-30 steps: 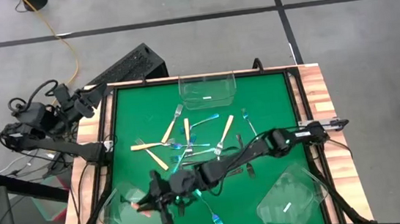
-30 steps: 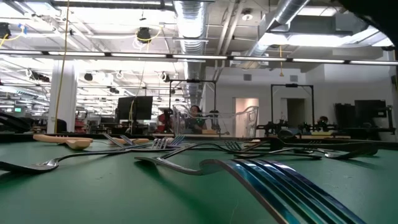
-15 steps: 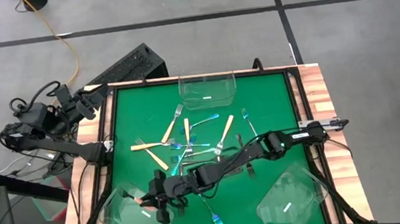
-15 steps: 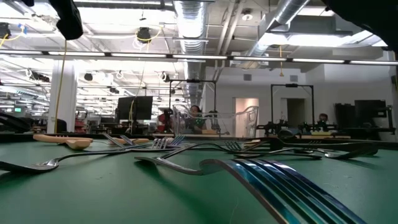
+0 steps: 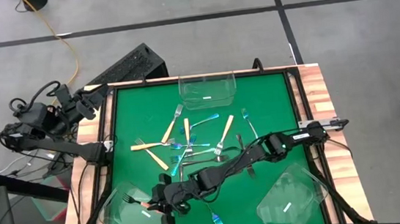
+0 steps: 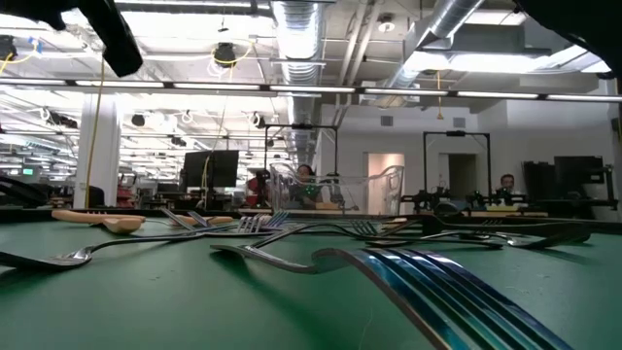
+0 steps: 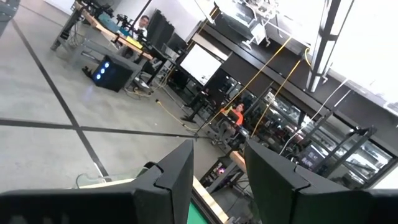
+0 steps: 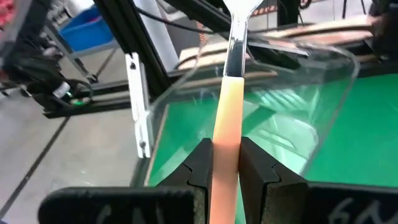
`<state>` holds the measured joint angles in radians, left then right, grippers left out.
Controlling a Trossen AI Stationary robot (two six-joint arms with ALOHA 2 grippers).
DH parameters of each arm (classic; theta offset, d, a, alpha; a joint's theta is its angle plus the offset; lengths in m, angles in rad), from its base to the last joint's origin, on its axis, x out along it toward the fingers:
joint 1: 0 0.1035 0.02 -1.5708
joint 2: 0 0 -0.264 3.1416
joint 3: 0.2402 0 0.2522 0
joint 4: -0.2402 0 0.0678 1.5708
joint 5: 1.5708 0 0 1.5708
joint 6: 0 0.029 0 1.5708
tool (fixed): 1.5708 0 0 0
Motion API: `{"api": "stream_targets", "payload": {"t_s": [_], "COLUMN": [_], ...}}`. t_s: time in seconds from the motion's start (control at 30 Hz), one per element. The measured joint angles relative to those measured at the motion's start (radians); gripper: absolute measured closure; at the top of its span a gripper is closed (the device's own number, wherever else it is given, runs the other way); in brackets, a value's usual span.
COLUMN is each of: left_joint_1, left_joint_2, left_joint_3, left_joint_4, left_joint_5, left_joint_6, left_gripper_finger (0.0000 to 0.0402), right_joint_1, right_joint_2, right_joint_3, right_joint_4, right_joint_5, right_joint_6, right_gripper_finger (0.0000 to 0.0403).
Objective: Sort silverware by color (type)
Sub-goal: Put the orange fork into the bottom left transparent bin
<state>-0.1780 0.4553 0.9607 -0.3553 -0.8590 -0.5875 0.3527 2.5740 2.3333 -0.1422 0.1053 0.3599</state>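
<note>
We see the right hand (image 5: 152,205) clamped on a tan-handled fork (image 8: 227,118), holding it over the clear tub (image 5: 125,216) at the bench's (image 5: 272,98) near-left corner. The left hand (image 7: 217,180) waits off the bench's left side, its fingers apart and holding nothing. The other forks (image 5: 188,139) lie loosely scattered mid-bench, with 1 blue-handled fork (image 5: 215,220) near the front edge.

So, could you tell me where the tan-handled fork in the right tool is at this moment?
The tan-handled fork is clamped in the right tool, poised over the clear tub at the table's near-left corner in the high view.
</note>
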Motion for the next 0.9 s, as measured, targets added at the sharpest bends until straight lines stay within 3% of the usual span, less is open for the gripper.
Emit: {"api": "stream_targets", "payload": {"t_s": [0.5, 0.9], "left_joint_1": [0.000, 0.000], "left_joint_2": [0.000, 0.000], "left_joint_3": [0.000, 0.000], "left_joint_4": [-0.016, -0.017], "left_joint_5": [0.000, 0.000], "left_joint_6": [0.000, 0.000], "left_gripper_finger": [0.0274, 0.0274], "right_joint_1": [-0.002, -0.008], "right_joint_2": [0.000, 0.000], "right_joint_3": [-0.001, -0.001], "right_joint_4": [-0.091, -0.089], "right_joint_5": [0.001, 0.001], "right_joint_6": [0.006, 0.009], "right_gripper_finger": [0.0338, 0.0302]}}
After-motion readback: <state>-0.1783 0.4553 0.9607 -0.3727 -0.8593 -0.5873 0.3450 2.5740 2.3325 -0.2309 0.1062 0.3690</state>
